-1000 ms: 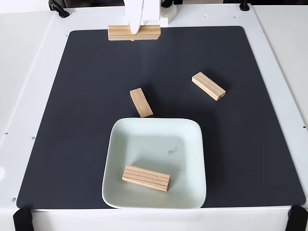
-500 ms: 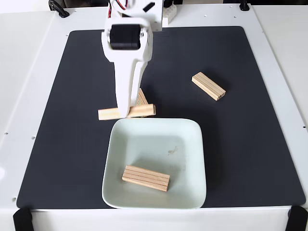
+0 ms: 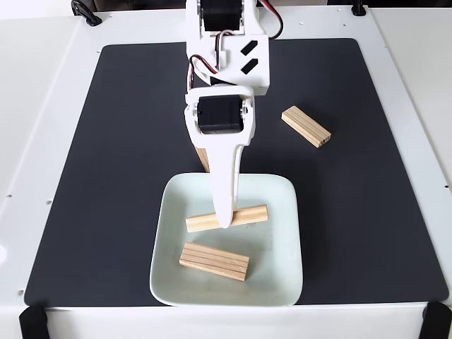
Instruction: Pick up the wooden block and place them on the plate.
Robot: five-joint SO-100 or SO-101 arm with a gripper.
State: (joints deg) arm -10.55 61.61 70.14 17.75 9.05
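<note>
From the fixed view, looking down at the white tabletop [image 3: 42, 106], a large black mat [image 3: 106, 176] covers most of it, and everything sits on that mat. The white arm [image 3: 226, 63] reaches in from the far edge, its black servo bodies and red, white and black wires showing, and two black slanted marks sit on its housing; I can read no lettering on them.

The gripper [image 3: 225, 220] points down over the plate [image 3: 286, 233], closed on a wooden block [image 3: 248, 215] at about its middle. That held block lies crosswise over the middle of the plate, slightly tilted, its right end higher in the picture. Whether it touches the plate's floor I cannot tell.

The plate sits on the mat's near edge, about centred. A second block [image 3: 214, 262] lies flat inside it, towards the near-left corner of the plate, just beside the held one but apart from it.

A third block [image 3: 201, 157] lies on the mat just beyond the plate's far rim, mostly hidden behind the arm. A fourth block [image 3: 306, 126] lies at an angle on the mat towards the right edge, well apart from the plate and the arm.

Black cable ends [image 3: 85, 12] show at the tabletop's far-left corner, and black clamps [image 3: 32, 321] hold the near corners.
</note>
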